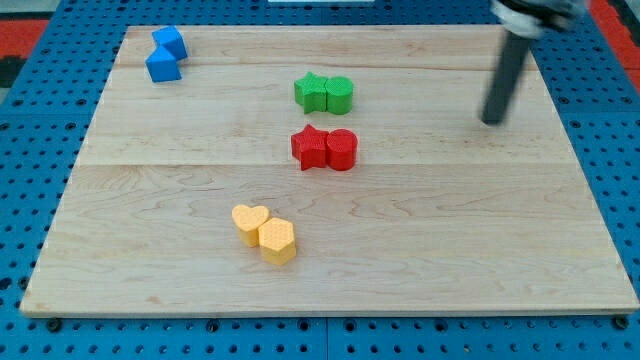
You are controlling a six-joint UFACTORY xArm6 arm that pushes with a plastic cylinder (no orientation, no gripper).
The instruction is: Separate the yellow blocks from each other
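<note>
A yellow heart block [249,222] and a yellow hexagon block [277,240] lie touching each other in the lower middle of the wooden board [480,260]. The heart is up and to the left of the hexagon. My tip [491,121] is moving just over the board at the upper right, far from both yellow blocks, to the right of the green and red pairs.
A green star [312,92] touches a green cylinder [339,95] at the top middle. A red star [311,148] touches a red cylinder [341,150] below them. Two blue blocks [165,55] sit touching each other at the top left corner.
</note>
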